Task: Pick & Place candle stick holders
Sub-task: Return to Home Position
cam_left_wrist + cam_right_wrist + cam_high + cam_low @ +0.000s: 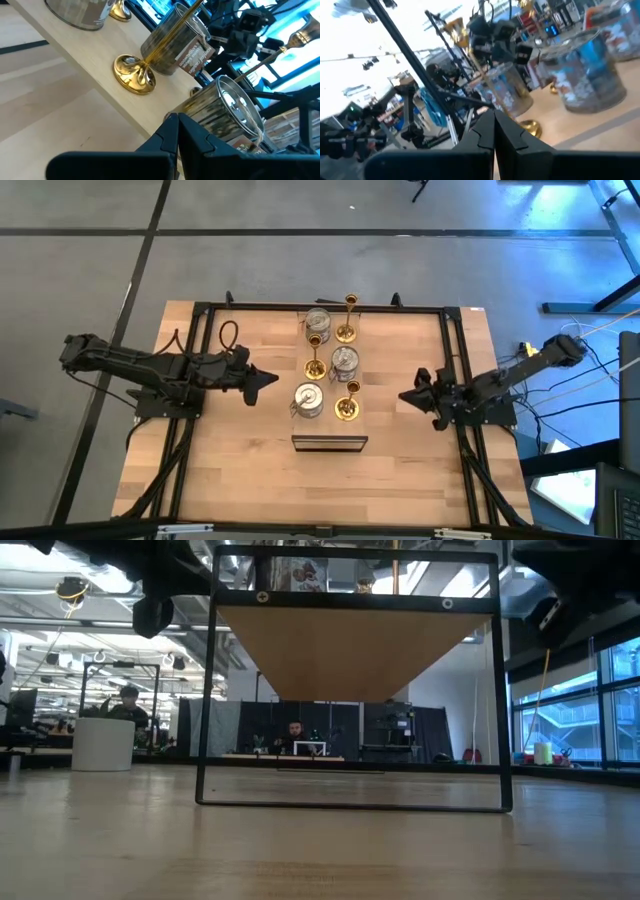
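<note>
Candle stick holders (344, 360), three in all, stand upright in a tight cluster on the wooden shelf (95, 50). The left gripper (272, 380), fingers pressed together on nothing, points straight at them, and they sit just ahead of its tips. The right gripper (403, 397), likewise closed and empty, faces them from farther off, so the left arm is nearer.
</note>
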